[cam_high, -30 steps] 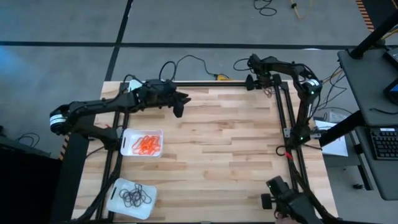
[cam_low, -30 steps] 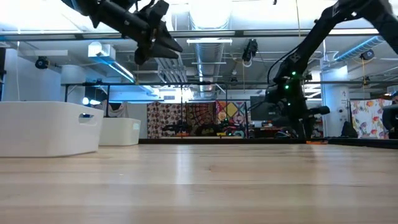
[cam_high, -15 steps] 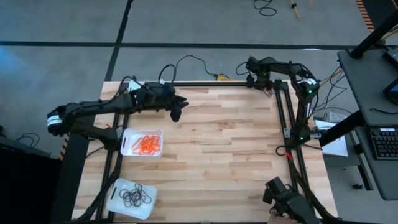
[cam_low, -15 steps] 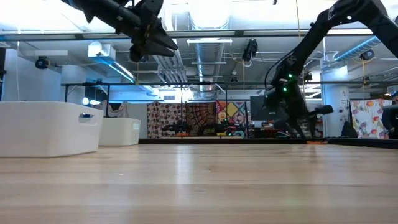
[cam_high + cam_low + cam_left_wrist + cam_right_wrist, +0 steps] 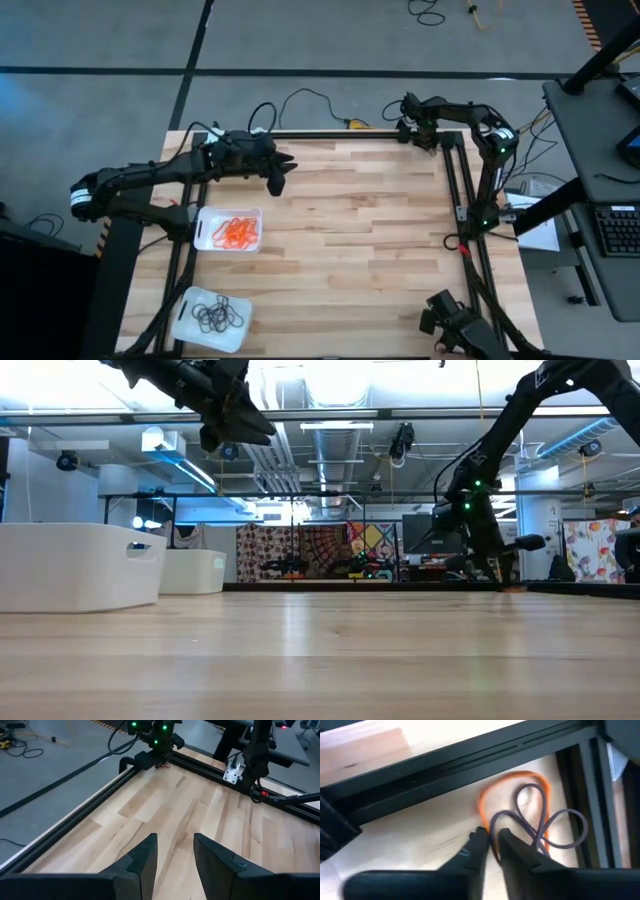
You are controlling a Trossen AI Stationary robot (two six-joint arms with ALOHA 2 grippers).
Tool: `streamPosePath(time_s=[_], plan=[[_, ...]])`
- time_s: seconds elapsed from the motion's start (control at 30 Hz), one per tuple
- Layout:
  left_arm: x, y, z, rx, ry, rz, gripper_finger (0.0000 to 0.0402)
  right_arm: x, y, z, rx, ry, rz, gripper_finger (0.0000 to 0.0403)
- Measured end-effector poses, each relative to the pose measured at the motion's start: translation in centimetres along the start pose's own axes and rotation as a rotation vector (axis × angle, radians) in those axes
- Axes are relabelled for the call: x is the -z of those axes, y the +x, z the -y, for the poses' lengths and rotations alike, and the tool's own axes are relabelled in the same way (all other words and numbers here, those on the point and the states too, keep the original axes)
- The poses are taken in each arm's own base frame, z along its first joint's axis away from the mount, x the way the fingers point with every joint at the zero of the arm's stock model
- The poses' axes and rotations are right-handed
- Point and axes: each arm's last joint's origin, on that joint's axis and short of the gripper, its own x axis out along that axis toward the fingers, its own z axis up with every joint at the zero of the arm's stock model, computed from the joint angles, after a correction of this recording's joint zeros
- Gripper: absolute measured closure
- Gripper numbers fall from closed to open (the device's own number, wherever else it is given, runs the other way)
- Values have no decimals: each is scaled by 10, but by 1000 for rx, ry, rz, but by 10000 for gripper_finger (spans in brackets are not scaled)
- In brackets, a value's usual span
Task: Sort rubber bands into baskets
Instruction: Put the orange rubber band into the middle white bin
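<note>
In the right wrist view an orange rubber band [image 5: 515, 773] and a dark rubber band [image 5: 580, 820] lie overlapped on the wood, beside the black frame rail [image 5: 470, 765] at the table's far right corner. My right gripper [image 5: 492, 847] [image 5: 425, 138] points down there, closed on the dark one. My left gripper [image 5: 175, 855] [image 5: 278, 182] hovers open and holds nothing, high over the far left of the table. Two white baskets stand at the left edge: one [image 5: 203, 215] holds orange bands, the other [image 5: 188, 305] holds black bands. My right gripper pinches one strand of the dark band's near loop [image 5: 493, 827] between its two fingertips. It comes steeply from above. The rest of the band lies slack on the table, crossing over the orange band.
Black frame rails [image 5: 455, 190] run along the far and right edges and hem in the corner where the bands lie. Cables [image 5: 300, 100] trail off the far edge. The baskets show at the left in the low view [image 5: 70, 565]. Bare wood [image 5: 350, 250] fills the middle.
My left gripper has drawn back a little toward the table's left edge, staying high. My right gripper has sunk toward the bands in the far right corner and rolled about its own axis.
</note>
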Motion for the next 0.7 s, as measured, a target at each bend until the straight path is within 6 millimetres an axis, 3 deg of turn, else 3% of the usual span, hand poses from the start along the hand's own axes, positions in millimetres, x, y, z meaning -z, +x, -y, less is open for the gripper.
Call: streamPosePath(time_s=[0.1, 0.23, 0.33, 0.53, 0.7], plan=[[0, 0, 0, 0, 0, -1, 290, 5, 1, -3, -12, -37, -8, 384], [1, 0, 0, -1, -3, -6, 290, 15, -9, -10, -9, -113, 29, 390], [5, 0, 0, 35, -14, -57, 292, 35, -28, -20, -57, -191, 26, 390], [9, 7, -9, 9, 6, -102, 297, 109, -77, -53, -213, -436, 73, 390], [9, 10, -20, -30, 11, -119, 297, 192, -104, -86, -447, -702, 92, 390]])
